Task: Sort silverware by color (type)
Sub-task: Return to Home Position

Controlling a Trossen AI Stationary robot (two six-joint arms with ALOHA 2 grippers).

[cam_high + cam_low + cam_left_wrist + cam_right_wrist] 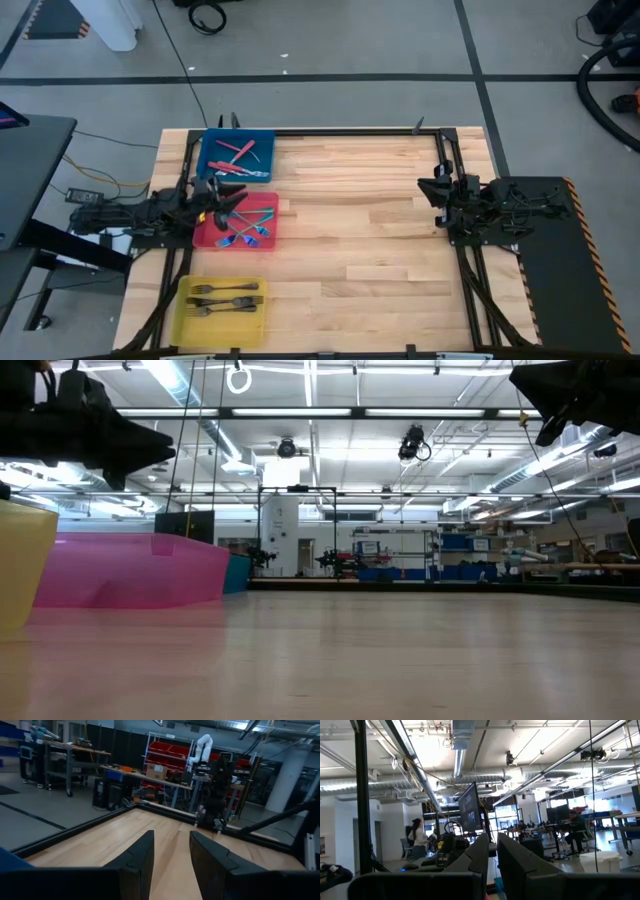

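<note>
3 plastic bins line the table's left edge: blue bin (237, 157), pink bin (236, 220), yellow bin (221, 306). Left gripper (226, 199) hovers empty, fingers apart; right gripper (433, 189) narrowly parted.

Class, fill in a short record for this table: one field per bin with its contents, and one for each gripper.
blue bin: red-handled forks
pink bin: blue-handled forks
yellow bin: dark metal forks
left gripper: open, empty, over the pink bin's edge
right gripper: slightly open, empty, waiting at the table's right side
</note>
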